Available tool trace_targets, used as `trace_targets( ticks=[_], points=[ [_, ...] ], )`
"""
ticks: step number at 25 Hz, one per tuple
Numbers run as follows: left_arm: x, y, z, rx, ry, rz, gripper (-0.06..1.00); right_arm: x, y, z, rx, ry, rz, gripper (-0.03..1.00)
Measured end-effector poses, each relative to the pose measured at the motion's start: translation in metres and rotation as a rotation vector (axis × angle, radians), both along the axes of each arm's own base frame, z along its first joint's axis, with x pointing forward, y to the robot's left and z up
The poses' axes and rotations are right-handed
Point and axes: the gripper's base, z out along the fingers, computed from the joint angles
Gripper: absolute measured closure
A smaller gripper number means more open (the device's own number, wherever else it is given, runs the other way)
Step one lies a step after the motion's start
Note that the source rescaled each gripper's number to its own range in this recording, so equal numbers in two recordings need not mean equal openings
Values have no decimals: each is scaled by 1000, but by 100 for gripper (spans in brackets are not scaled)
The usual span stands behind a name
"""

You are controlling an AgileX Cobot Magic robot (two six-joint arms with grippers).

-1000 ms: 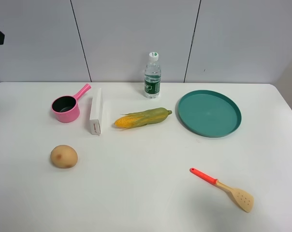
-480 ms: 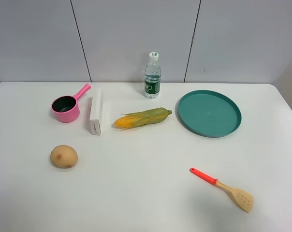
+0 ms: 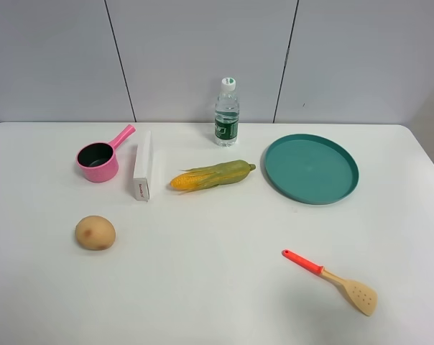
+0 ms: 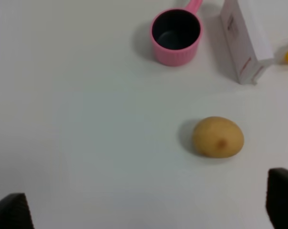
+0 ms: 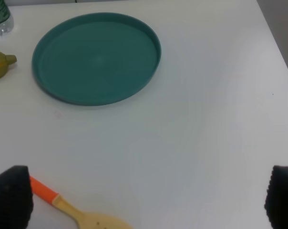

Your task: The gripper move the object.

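Nothing on the table has moved; my left gripper [image 4: 149,210] hangs spread wide, empty, short of the pink saucepan [image 4: 176,36].

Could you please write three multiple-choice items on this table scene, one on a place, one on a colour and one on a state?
1. What lies between the pink saucepan and the corn cob?
A. the white box
B. the water bottle
C. the potato

2. What colour is the plate?
A. pink
B. teal green
C. orange

3. How does the left gripper stand?
A. shut on the saucepan
B. shut on the potato
C. open, holding nothing

Answers:
1 A: in the high view the box lies between the two.
2 B: both the high view and the right wrist view show it teal green.
3 C: the left wrist view shows its fingertips far apart over bare table, short of the potato.
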Motion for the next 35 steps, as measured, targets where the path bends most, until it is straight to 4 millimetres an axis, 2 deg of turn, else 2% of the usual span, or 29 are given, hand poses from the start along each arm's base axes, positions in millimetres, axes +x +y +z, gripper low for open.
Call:
trace_targets(
  ticks=[5,8,11,17,22,25,29,35],
  points=[
    [-49,-4,-32,5,-87,-1,-5,0,0,0,0,0,0,-3],
    [-70,-5,-54,9,-134,-1,-5,0,0,0,0,0,0,-3],
    [-81,-6,-71,12,-192,0,-5,0,0,0,0,0,0,-3],
    [-78,-6,-104,9,-167,1,-5,0,0,0,0,0,0,-3],
    [-73,-5,-101,-4,-247,14,-5,0,0,0,0,0,0,-3],
    [-71,-7,-99,-69,-274,35,-5,0,0,0,0,0,0,-3],
    [-68,-8,-108,-128,-241,57,-5,0,0,0,0,0,0,-3],
    [-68,-8,-108,-130,-239,58,-5,0,0,0,0,0,0,-3]
  ],
)
